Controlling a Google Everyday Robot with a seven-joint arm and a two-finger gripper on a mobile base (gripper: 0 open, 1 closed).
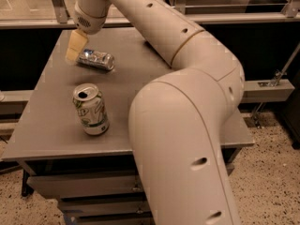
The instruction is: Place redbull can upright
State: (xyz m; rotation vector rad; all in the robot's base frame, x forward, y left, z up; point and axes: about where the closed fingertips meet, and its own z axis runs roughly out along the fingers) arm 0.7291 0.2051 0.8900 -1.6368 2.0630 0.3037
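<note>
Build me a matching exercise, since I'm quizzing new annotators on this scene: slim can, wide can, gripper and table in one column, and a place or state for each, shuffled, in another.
Column one:
1. slim can
2. wide can
3. gripper
4. table

Column two:
A. stands upright, nearer the front edge
B. grey, carries both cans
C. lies on its side, toward the far left
D. at the left end of the lying can

Pairs: 1-C, 2-A, 3-D, 4-B
</note>
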